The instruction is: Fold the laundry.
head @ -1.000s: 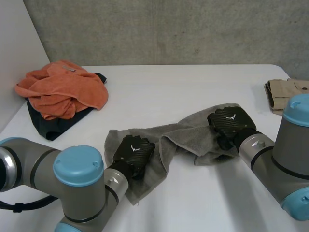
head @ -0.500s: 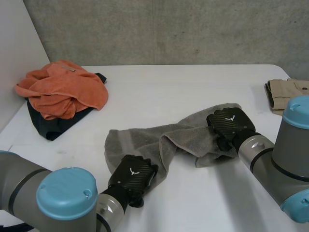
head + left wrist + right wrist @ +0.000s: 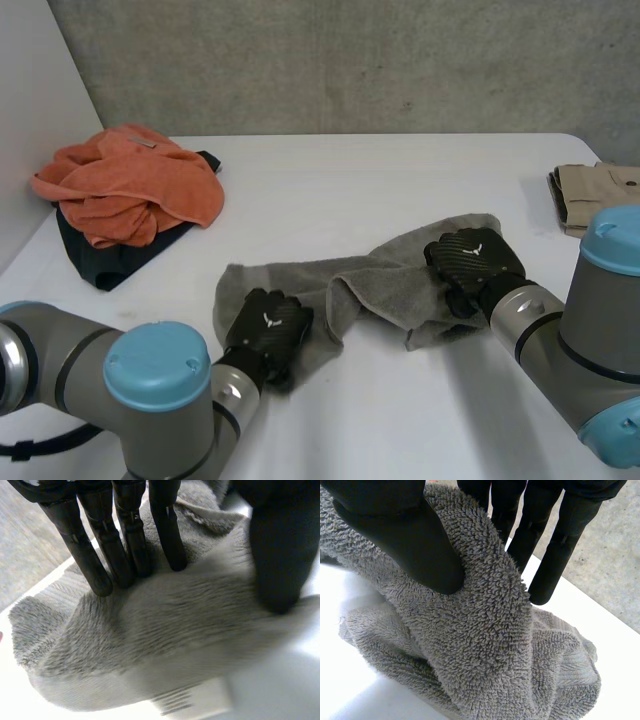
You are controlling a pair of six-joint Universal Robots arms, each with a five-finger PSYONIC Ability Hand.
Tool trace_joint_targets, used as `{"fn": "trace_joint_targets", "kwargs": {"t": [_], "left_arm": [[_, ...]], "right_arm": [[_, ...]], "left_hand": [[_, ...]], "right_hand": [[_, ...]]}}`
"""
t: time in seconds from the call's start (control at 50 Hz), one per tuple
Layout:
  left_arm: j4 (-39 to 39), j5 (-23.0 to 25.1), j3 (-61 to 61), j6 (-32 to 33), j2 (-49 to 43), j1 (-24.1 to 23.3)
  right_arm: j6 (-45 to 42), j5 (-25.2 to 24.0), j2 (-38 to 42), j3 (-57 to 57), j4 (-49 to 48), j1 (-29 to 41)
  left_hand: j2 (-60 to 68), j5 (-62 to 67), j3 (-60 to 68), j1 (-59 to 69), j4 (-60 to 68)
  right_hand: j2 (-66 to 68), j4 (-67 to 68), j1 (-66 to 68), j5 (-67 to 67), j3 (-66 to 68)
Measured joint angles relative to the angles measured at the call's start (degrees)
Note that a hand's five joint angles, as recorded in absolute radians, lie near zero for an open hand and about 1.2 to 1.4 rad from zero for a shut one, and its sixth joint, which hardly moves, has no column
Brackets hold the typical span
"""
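Note:
A crumpled grey towel (image 3: 390,280) lies stretched across the white table (image 3: 400,170) between my two hands. My left hand (image 3: 268,322) sits on the towel's left end, near its front edge. In the left wrist view its straight fingers (image 3: 122,535) and thumb (image 3: 275,555) press a bunched fold of the towel (image 3: 165,630) between them. My right hand (image 3: 470,258) is at the towel's right end. There its thumb (image 3: 410,535) and fingers (image 3: 555,555) pinch a thick ridge of the towel (image 3: 485,645).
An orange cloth (image 3: 130,185) lies heaped on a dark garment (image 3: 95,255) at the back left, by the white side wall. A folded beige garment (image 3: 590,195) rests at the table's right edge. A grey wall runs behind the table.
My left hand drew back off the towel toward the front, then came forward onto its left end again. The flap that lay at the front is gone from sight. My right hand barely moved.

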Motion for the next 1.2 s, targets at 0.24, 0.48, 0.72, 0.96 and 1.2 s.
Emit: {"fn": "trace_joint_targets", "kwargs": {"t": [0.24,0.48,0.72,0.96,1.2], "left_arm": [[1.0,0.8,4.4,1.7,-3.8,0.3],[0.2,0.7,3.5,1.0,3.2,2.7],[-16.0,7.5,-0.5,-6.8,28.5,9.6],[-27.5,13.8,9.3,-8.0,14.7,14.1],[-2.0,5.1,32.4,-14.2,7.2,15.8]], "right_arm": [[-0.1,0.0,0.0,0.2,0.0,0.0],[-0.3,0.1,-3.3,-0.8,0.7,-0.9],[-12.3,-7.4,-15.7,-8.6,22.3,-6.0],[-29.4,-9.0,-1.8,-19.0,35.0,-4.9],[-7.2,0.2,4.0,-31.3,-6.2,-1.2]], "left_hand": [[21.4,27.6,20.9,20.8,20.7],[26.9,32.2,26.8,24.2,27.0],[26.9,32.2,26.9,24.2,27.0],[27.1,32.2,27.0,24.2,27.0],[27.1,32.2,27.0,24.2,27.0]], "right_hand": [[0.0,0.0,0.0,0.0,0.0],[0.0,0.0,0.0,0.0,0.0],[0.0,0.0,0.0,0.0,0.0],[0.0,0.0,0.0,0.0,0.2],[0.0,0.1,0.0,0.0,0.3]]}}
